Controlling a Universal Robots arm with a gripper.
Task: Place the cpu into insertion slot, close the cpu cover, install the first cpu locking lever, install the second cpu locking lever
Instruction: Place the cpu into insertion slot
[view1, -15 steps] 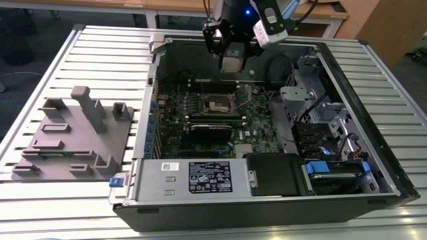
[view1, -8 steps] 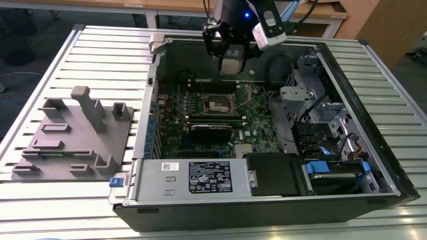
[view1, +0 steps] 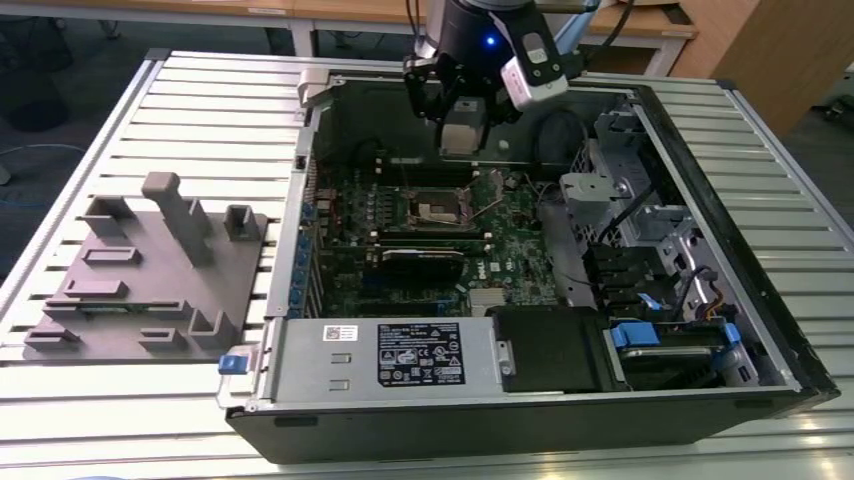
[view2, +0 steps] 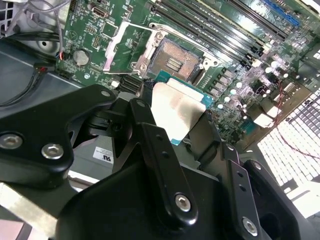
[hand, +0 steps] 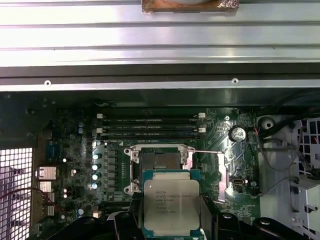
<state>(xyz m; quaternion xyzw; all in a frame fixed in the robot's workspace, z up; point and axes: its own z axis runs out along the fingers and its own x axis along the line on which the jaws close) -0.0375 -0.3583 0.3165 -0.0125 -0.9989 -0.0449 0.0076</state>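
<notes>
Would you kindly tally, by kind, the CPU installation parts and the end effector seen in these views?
cpu: 1
insertion slot: 1
cpu cover: 1
end effector: 1
Total: 4

Insertion slot (view2: 176, 59) open above; cpu cover (view2: 135, 50) flipped aside; case wall (view1: 534, 425) around.

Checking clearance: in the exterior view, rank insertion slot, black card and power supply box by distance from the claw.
1. insertion slot, just under the claw, which grips the cpu.
2. black card, mid-board.
3. power supply box, at the case's near end.
</notes>
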